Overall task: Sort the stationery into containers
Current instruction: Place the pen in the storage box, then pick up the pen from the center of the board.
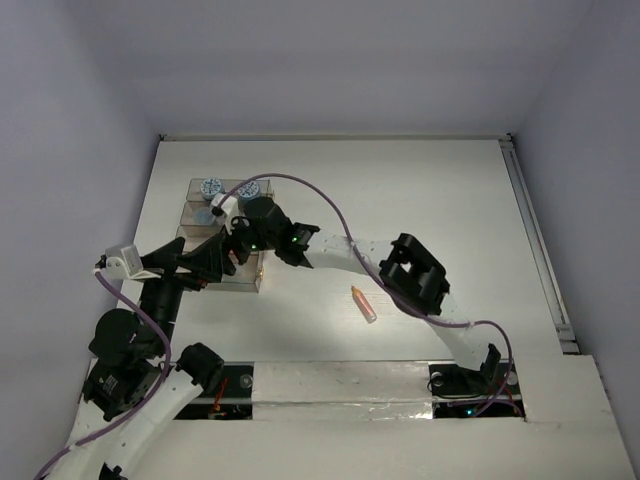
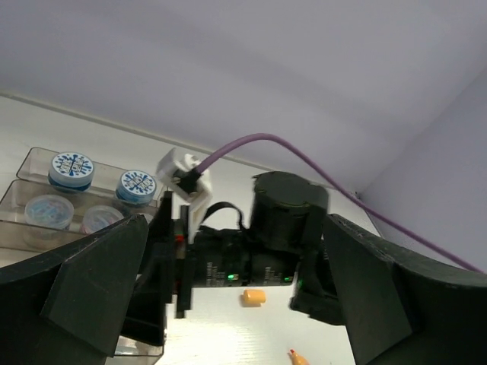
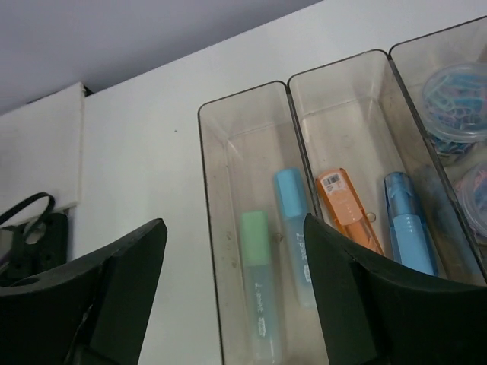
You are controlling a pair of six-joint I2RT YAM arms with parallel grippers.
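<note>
The containers (image 1: pixel 192 212) stand at the table's left, brown-tinted clear trays (image 3: pixel 228 160). My right gripper (image 3: pixel 234 228) hangs open over them, nothing between its fingers. Below it one tray holds a green marker (image 3: pixel 257 289) and a light blue marker (image 3: pixel 293 228). The neighbouring tray holds an orange item (image 3: pixel 346 209) and a blue one (image 3: pixel 407 224). Two blue-grey jars (image 2: pixel 71 167) (image 2: pixel 137 186) sit in the far tray. My left gripper (image 2: pixel 236 228) stands wide open beside the trays, facing the right arm's wrist. An orange marker (image 1: pixel 363 303) lies loose on the table, its orange cap (image 2: pixel 254 296) apart.
Jars of coloured clips (image 3: pixel 456 91) fill another tray. The right arm (image 1: pixel 415 275) stretches across the table's middle with its purple cable (image 1: pixel 330 205). White walls close the back and sides; a rail (image 1: pixel 535 240) runs along the right edge.
</note>
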